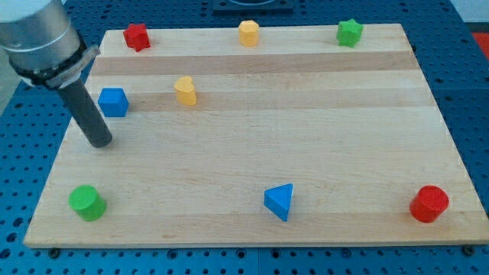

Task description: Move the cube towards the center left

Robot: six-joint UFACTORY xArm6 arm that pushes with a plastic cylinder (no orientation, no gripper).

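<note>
The blue cube (113, 101) sits on the wooden board (252, 153) near the view's left edge, in the upper half. My tip (100, 142) rests on the board just below the cube and slightly to its left, a short gap away and not touching it. The dark rod rises from the tip toward the view's top left, where the grey arm body fills the corner.
A yellow heart-shaped block (185, 90) lies right of the cube. Along the top edge are a red star block (137, 36), a yellow hexagonal block (248, 33) and a green star block (350, 32). Near the bottom are a green cylinder (86, 202), a blue triangular block (280, 202) and a red cylinder (429, 204).
</note>
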